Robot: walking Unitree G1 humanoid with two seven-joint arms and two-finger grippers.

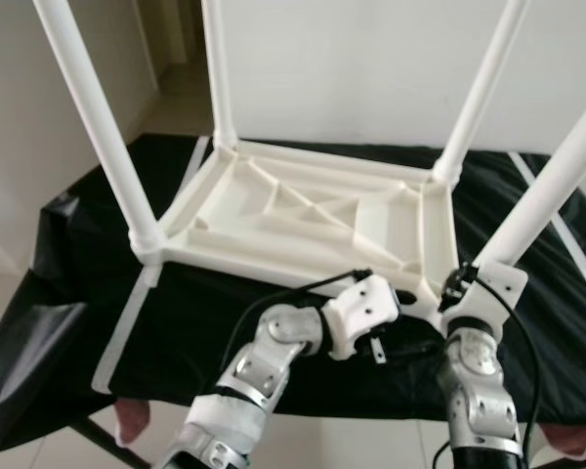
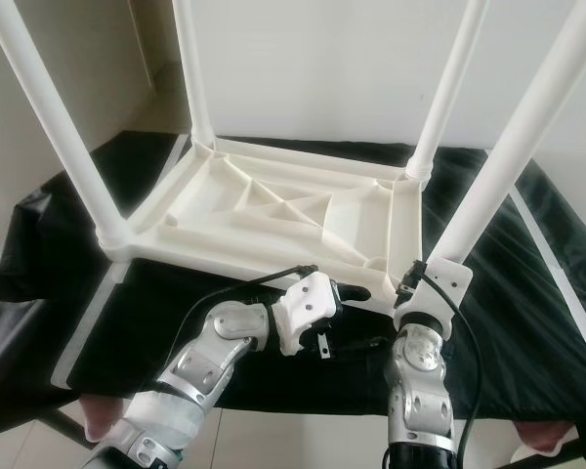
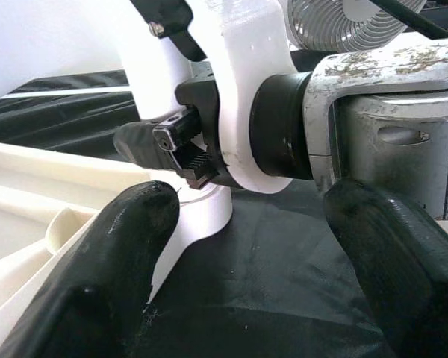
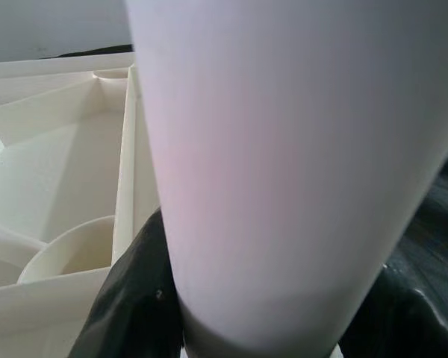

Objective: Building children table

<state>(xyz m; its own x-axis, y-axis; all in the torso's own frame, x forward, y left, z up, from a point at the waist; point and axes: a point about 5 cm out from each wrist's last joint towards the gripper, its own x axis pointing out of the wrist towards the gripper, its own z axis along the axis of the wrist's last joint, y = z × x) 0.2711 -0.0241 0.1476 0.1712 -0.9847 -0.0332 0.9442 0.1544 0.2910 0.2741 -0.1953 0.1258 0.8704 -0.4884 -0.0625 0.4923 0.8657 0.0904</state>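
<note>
A white plastic children's table (image 1: 303, 210) lies upside down on a black-covered worktable (image 1: 195, 313), its legs pointing up. My right gripper (image 4: 261, 298) is shut around the base of the near-right leg (image 1: 557, 186), where the leg meets the corner socket. One black finger (image 4: 131, 298) shows on each side of the leg. My left gripper (image 2: 361, 293) is open just left of that corner, low over the black cover. Its fingers (image 3: 127, 246) point at my right wrist (image 3: 373, 119) and hold nothing.
Three other legs stand at near left (image 1: 93, 107), far left (image 1: 217, 68) and far right (image 1: 483, 88). White tape lines (image 1: 127, 313) cross the black cover. A white wall is behind, a doorway (image 1: 171, 39) at far left, and pale floor lies below the worktable's front edge.
</note>
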